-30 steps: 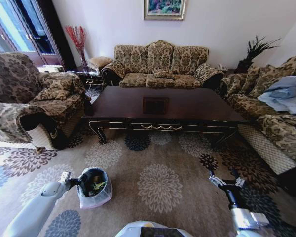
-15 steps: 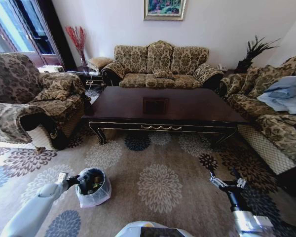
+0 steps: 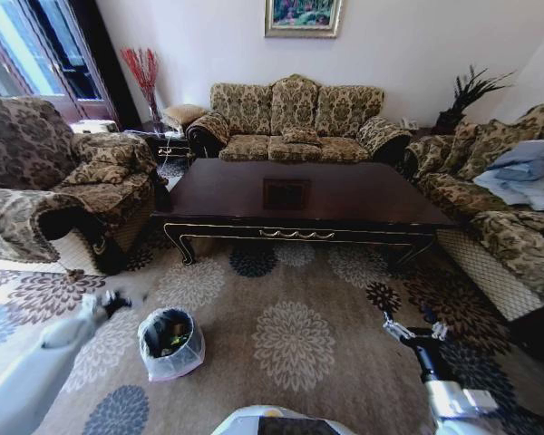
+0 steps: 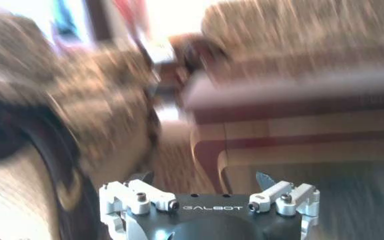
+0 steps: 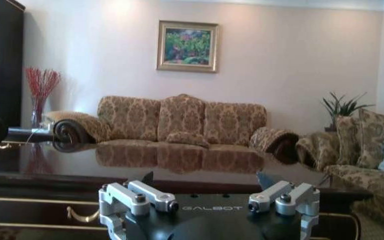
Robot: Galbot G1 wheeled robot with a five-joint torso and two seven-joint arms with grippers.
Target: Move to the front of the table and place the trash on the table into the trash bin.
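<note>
Black trash bin [image 3: 170, 344] sits just right of the left gripper [image 3: 111, 303] — jaws parted, empty — nearer arm.

A pale wall [image 3: 417, 45] runs across 12 o'clock with a framed landscape painting [image 3: 303, 16] on it. Below stands a patterned three-seat sofa [image 3: 295, 118]. An armchair [image 3: 45, 172] in matching fabric sits at 9 o'clock, another sofa [image 3: 490, 190] at 3 o'clock. Red twigs in a vase [image 3: 143, 77] stand at 11 o'clock beside bright glass doors [image 3: 23, 45]. A beige carpet [image 3: 290, 335] with big flower medallions covers the floor.
</note>
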